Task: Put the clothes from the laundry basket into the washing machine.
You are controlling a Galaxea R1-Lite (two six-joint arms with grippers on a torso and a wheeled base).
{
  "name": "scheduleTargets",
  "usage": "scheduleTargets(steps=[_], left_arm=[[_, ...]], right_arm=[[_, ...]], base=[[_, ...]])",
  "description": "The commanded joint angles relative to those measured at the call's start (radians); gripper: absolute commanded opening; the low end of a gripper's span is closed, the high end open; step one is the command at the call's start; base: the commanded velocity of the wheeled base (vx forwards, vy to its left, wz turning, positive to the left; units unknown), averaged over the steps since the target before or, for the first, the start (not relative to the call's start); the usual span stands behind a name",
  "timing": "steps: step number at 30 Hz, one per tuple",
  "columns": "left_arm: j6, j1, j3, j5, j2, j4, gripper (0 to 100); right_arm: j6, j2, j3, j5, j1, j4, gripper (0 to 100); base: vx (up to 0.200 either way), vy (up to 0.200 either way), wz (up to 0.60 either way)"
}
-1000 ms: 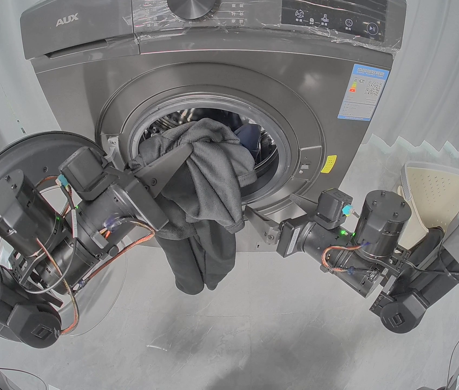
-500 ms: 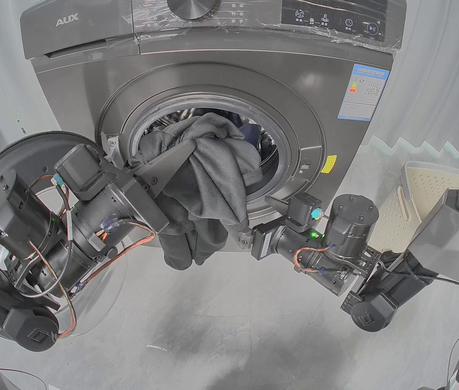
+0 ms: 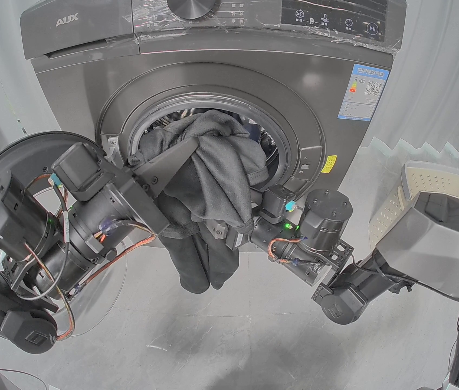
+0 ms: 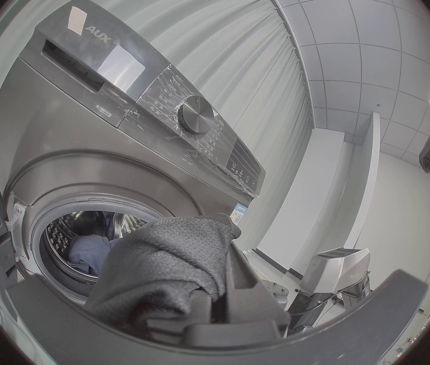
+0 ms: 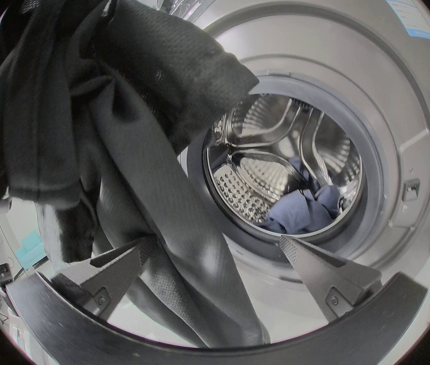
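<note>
Left fingers (image 3: 167, 164) grip garment (image 3: 218, 169) at washer (image 3: 316, 77) mouth

Dark grey, mesh-knit and bunched, the garment drapes over the left fingers at the drum opening, its long tail hanging below the rim. Right fingers (image 5: 326, 272) stand spread apart just beneath, the tail passing between them. A blue cloth (image 5: 301, 211) lies inside the drum.

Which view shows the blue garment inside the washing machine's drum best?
The right wrist view: the blue garment lies unobstructed at the bottom of the drum. The left wrist view shows part of it past the grey garment; in the head view the grey garment covers nearly all of it.
</note>
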Motion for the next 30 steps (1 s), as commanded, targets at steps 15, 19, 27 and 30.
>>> scheduleTargets(steps=[15, 19, 27, 30], left_arm=[[-0.050, 0.019, -0.019, 0.005, 0.016, 0.002, 0], [-0.050, 0.031, -0.030, 0.007, 0.029, 0.001, 0], [-0.051, 0.031, -0.025, 0.004, 0.029, 0.002, 100], [-0.068, 0.031, -0.027, 0.011, 0.042, 0.002, 100]], right_arm=[[-0.003, -0.121, 0.142, 0.004, 0.022, -0.038, 0], [-0.004, -0.228, 0.279, 0.004, 0.010, -0.019, 0], [-0.003, -0.371, 0.392, 0.005, -0.001, -0.007, 0], [-0.003, -0.405, 0.425, 0.008, 0.003, -0.012, 0]], base=[[0.000, 0.000, 0.00], [0.000, 0.000, 0.00], [0.000, 0.000, 0.00], [0.000, 0.000, 0.00]])
